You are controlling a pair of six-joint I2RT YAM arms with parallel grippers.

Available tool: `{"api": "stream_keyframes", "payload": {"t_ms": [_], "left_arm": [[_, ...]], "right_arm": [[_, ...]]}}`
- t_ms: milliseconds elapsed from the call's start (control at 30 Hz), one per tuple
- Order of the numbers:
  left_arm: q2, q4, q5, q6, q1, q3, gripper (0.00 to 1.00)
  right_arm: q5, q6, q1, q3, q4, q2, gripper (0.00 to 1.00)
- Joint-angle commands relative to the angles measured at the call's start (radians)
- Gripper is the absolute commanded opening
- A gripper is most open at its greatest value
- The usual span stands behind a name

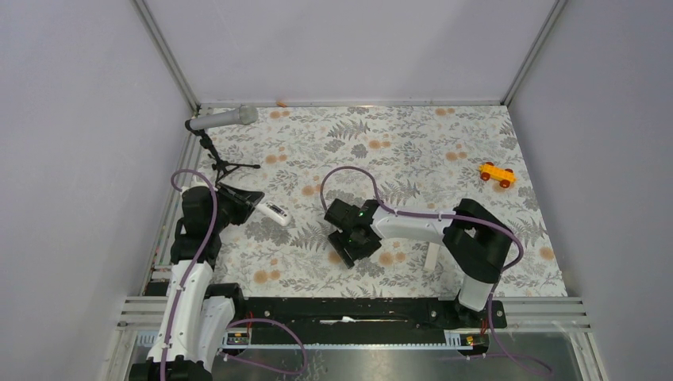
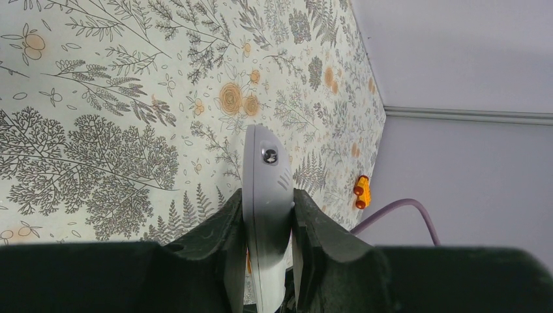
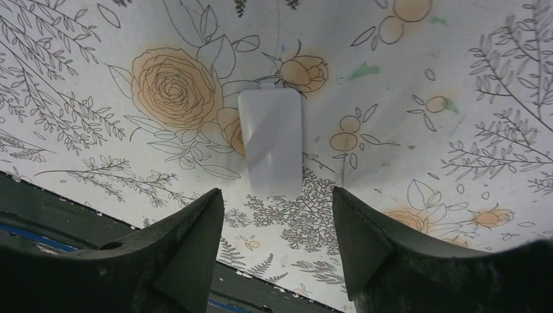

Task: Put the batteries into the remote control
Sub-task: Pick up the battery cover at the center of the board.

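The left gripper (image 2: pixel 267 199) is clamping the remote control (image 2: pixel 264 156) edge-on above the floral tablecloth (image 2: pixel 98 130), its fingers hiding the handset's lower end. Only the overhead view is showing the remote's broad face. The right gripper (image 3: pixel 278 222) is hovering with its jaws apart. A flat white cover (image 3: pixel 270 147) is lying on the cloth between them, touching neither finger, and is going unseen from overhead beneath that claw. An orange toy car (image 1: pixel 497 174) is sitting far right

Smooth white plastic with a soft sheen on the remote control (image 2: pixel 264 189), the same faintly glossy plastic on the flat cover (image 3: pixel 270 140), matt floral-printed sheet over the bench (image 3: pixel 456 78), grainy matt black on the right hand (image 3: pixel 277 202).
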Motion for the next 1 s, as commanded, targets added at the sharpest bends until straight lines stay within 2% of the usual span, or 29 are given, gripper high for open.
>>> {"api": "stream_keyframes", "payload": {"t_ms": [0, 267, 500, 700, 967], "left_arm": [[0.005, 0.064, 0.004, -0.004, 0.009, 0.024, 0.00], [0.006, 0.075, 0.014, -0.010, 0.009, 0.016, 0.00], [0.003, 0.075, 0.012, -0.010, 0.011, 0.009, 0.00], [0.005, 0.096, 0.030, -0.007, 0.012, 0.004, 0.00], [0.042, 0.158, 0.127, 0.052, 0.012, -0.007, 0.00]], "right_arm": [[0.029, -0.011, 0.029, 0.031, -0.023, 0.023, 0.67], [0.128, -0.017, 0.040, 0.059, -0.054, 0.065, 0.52], [0.115, -0.041, 0.053, 0.035, -0.014, 0.067, 0.48], [0.115, -0.053, 0.058, 0.035, 0.005, 0.065, 0.36], [0.139, -0.005, 0.056, 0.034, -0.001, -0.062, 0.33]]}}
